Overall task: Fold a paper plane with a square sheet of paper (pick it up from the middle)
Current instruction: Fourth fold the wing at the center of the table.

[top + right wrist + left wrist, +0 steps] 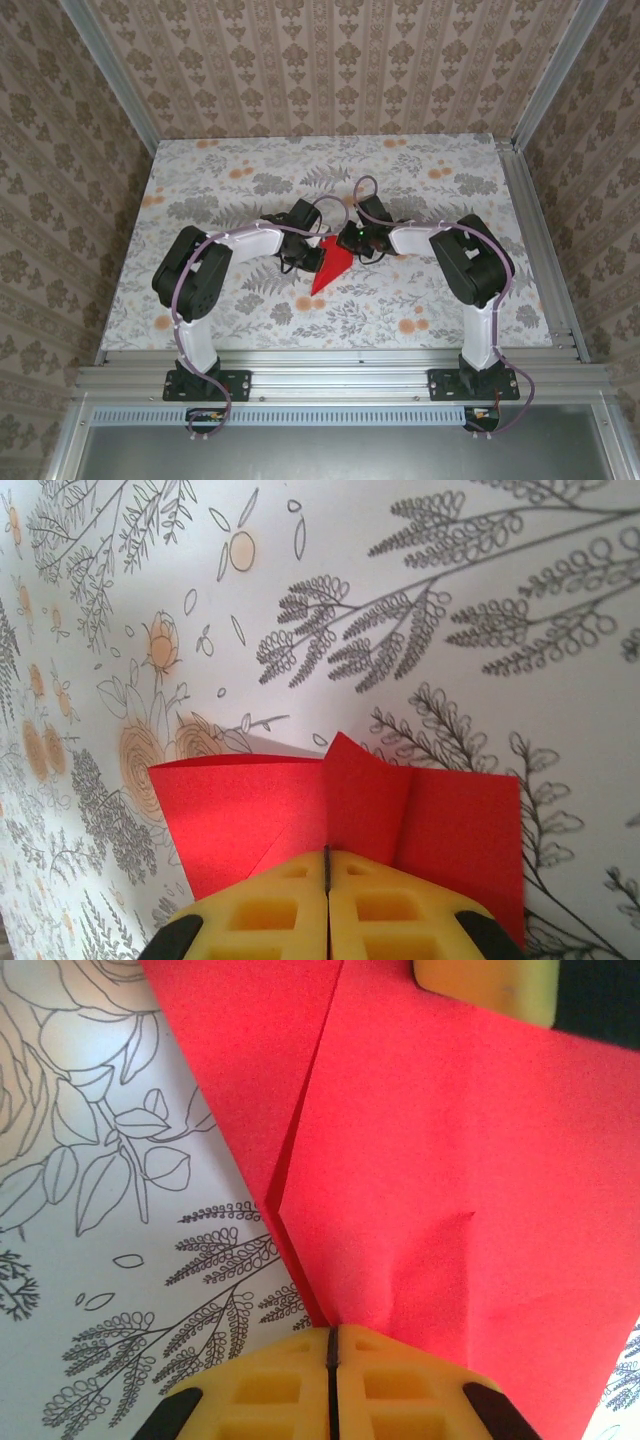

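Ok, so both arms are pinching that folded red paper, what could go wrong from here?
Tearing: the left gripper and right gripper are both shut on the paper plane, so pulling apart could rip it.
Crumpling: the paper puckers just above the left gripper's pinch and could take a stray crease.
Unfolding: the overlapping flaps look loose and might spring open on release.

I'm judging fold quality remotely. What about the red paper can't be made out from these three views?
Top view: the paper plane is too small to read its creases; its far end is hidden under the left arm and right arm.
Left wrist view: the paper plane runs off the top and right edges; the shut jaws cover its near edge.
Right wrist view: the shut jaws hide the paper plane's near part.
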{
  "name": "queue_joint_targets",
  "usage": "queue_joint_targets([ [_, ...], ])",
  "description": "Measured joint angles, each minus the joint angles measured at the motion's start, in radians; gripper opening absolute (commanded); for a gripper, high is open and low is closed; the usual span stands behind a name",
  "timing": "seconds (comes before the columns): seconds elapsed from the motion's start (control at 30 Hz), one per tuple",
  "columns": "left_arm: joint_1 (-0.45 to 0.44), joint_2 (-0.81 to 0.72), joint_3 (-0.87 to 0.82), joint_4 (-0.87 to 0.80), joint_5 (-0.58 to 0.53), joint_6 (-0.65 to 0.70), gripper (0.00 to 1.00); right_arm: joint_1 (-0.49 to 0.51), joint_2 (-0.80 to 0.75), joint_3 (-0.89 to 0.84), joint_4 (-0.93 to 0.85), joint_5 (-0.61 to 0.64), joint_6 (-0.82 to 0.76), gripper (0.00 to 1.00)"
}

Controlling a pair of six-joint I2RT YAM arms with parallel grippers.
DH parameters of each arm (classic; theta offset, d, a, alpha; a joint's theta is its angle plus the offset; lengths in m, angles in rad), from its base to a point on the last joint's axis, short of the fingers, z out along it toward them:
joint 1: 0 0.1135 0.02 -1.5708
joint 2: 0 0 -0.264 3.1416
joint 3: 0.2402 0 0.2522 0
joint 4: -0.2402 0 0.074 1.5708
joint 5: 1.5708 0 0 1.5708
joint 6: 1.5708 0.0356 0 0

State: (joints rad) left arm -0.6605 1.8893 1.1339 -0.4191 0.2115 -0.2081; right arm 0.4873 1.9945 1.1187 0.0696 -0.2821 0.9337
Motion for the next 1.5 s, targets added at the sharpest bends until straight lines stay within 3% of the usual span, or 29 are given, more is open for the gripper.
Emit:
queue_joint_targets([
  [1.03, 0.013, 0.002, 0.000, 0.003, 0.033, 0.000, 0.09, -0.127, 0.048, 0.100, -0.052, -0.021, -0.086, 0.09],
  [1.3, 0.033, 0.008, 0.011, -0.005, 0.082, -0.001, 0.09, -0.033, -0.185, -0.142, 0.034, -0.047, 0.002, 0.09],
  [1.5, 0.040, 0.012, 0.017, -0.012, 0.101, -0.001, 0.09, 0.110, -0.215, -0.204, 0.115, -0.044, 0.110, 0.08],
])
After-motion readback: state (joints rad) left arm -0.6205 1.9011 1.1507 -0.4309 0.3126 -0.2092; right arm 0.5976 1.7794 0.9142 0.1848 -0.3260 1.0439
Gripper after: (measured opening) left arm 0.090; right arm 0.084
